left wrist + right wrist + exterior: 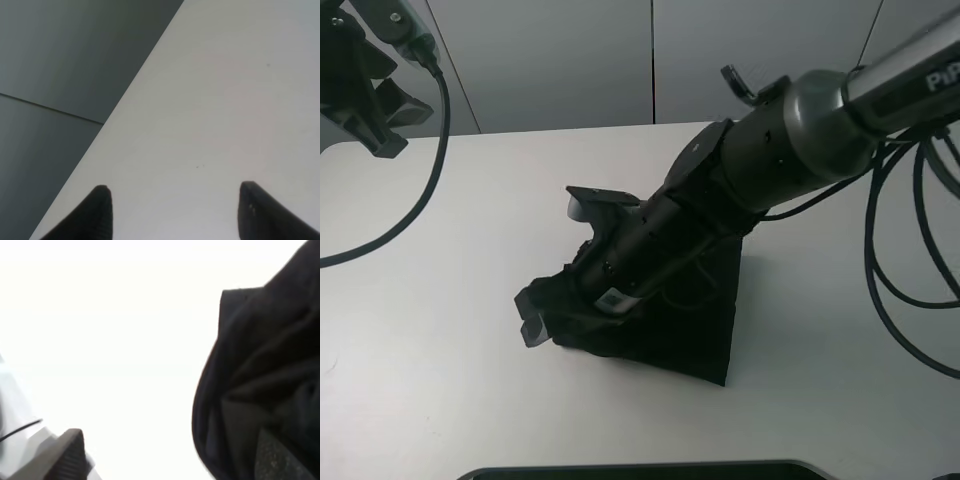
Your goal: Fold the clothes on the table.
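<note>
The black T-shirt [695, 325] lies folded into a small dark bundle near the middle of the white table [430, 380]; no print shows. My right arm reaches across it, and the right gripper [532, 318] sits low at the bundle's left edge. In the right wrist view the right gripper [175, 460] is open, with black cloth [260, 365] lying against one finger [282, 457] and the other finger [67, 455] over bare table. My left gripper [382, 120] is raised at the far left. It is open and empty [175, 212] over the table's far edge [225, 100].
Black cables [910, 270] hang from the right arm over the table's right side. One cable [420, 190] loops down from the left arm. A dark flat object [650, 470] lies along the front edge. Grey wall panels [570, 60] stand behind the table.
</note>
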Motion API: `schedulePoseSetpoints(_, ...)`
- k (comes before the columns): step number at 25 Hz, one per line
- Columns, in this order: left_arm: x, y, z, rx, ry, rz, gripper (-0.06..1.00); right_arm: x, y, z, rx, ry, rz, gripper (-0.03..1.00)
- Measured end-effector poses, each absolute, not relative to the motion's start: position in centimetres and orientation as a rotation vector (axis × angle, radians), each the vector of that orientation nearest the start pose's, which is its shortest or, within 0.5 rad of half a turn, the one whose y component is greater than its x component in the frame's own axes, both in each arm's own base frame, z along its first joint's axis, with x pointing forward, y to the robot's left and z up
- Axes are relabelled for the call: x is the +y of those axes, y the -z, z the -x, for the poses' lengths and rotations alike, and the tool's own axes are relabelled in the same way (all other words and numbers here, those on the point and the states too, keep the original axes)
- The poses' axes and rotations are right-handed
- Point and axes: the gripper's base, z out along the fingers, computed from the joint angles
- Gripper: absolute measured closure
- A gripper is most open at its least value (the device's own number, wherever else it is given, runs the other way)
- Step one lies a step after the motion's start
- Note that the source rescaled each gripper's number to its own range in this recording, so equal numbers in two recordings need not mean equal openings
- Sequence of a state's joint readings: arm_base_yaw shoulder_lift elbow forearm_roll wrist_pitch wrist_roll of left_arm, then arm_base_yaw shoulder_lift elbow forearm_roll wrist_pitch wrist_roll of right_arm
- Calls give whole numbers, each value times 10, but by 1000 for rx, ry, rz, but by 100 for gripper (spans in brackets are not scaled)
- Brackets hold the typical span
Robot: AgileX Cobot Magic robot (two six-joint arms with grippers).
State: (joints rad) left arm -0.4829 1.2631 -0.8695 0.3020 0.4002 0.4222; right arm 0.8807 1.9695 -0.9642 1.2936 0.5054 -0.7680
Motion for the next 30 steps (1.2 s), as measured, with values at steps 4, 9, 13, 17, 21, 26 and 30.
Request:
schedulePoseSetpoints(4, -114, -292, -241, 1915, -248, -1214, 24, 307, -100, -187, 2772, -950, 750, 22)
schedulePoseSetpoints(9, -114, -292, -241, 1916, -246, -1212, 24, 309, -113, -190, 2684, -958, 817, 22)
schedulePoseSetpoints(13, -114, -292, -241, 1916, -246, -1212, 24, 311, -163, -192, 2503, -1022, 869, 22)
schedulePoseSetpoints(17, -114, -292, -241, 1916, -246, -1212, 24, 303, -199, -190, 2378, -987, 938, 22)
schedulePoseSetpoints(21, -114, -292, -241, 1916, -246, -1212, 24, 296, -196, -190, 2424, -868, 977, 22)
schedulePoseSetpoints(26, -115, -291, -241, 1920, -239, -1207, 24, 293, -170, -191, 2538, -798, 934, 22)
schedulePoseSetpoints(30, -115, -291, -241, 1921, -238, -1206, 24, 298, -146, -194, 2616, -798, 856, 22)
